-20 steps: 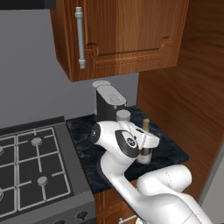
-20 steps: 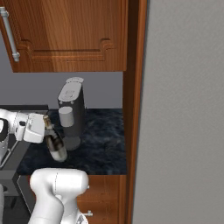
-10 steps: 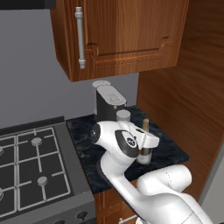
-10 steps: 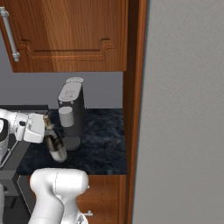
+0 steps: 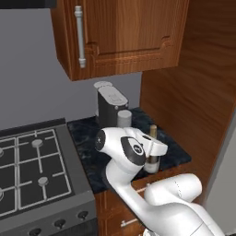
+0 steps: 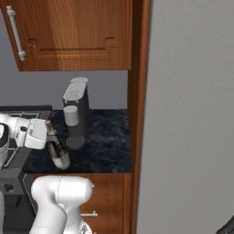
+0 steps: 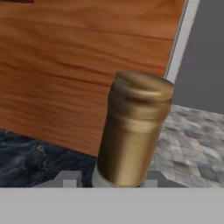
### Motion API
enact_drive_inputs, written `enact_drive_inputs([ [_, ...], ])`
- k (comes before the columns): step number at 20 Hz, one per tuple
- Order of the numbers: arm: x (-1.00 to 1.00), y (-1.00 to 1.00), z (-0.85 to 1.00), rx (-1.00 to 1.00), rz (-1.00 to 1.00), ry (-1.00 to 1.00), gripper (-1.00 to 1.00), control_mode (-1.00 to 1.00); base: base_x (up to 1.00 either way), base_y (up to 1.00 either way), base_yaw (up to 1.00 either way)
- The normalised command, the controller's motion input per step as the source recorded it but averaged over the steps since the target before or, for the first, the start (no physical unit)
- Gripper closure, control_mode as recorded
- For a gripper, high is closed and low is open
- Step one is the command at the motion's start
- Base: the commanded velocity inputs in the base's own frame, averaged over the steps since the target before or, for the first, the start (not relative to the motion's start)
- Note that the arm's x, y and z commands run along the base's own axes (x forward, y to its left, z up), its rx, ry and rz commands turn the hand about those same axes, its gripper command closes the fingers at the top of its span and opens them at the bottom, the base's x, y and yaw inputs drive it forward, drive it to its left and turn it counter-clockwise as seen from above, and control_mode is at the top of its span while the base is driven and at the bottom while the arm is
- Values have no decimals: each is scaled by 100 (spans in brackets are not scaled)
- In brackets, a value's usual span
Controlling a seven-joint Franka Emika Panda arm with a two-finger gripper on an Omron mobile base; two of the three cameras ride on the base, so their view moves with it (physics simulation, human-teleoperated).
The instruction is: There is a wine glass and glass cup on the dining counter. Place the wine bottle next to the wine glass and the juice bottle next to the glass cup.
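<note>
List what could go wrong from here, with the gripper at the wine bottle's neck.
The gripper grips only the narrow neck of the wine bottle, so the heavy body could swing or slip on lifting. The coffee machine stands close beside it, and the wooden side panel is near; a wide swing could hit either.

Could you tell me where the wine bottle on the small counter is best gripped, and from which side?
Grip the wine bottle on its narrow tan-topped neck, coming in level from the stove side. The bottle is held nearly upright, the neck is slim enough for the fingers, and the coffee machine and wooden wall crowd the other sides. The gripper looks closed on it there.
</note>
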Motion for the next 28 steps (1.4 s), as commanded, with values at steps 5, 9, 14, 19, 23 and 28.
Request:
enact_drive_inputs([
  [5, 0, 0, 0, 0, 0, 0, 100, 100, -63, 0, -5],
  [9, 0, 0, 0, 0, 0, 0, 100, 100, -71, 0, -5],
  [14, 0, 0, 0, 0, 0, 0, 100, 100, -45, 9, -42],
  [19, 0, 0, 0, 0, 0, 0, 100, 100, -12, 21, -78],
  [23, 0, 0, 0, 0, 0, 0, 100, 100, -9, 18, -82],
  [28, 0, 0, 0, 0, 0, 0, 100, 100, -8, 16, -84],
])
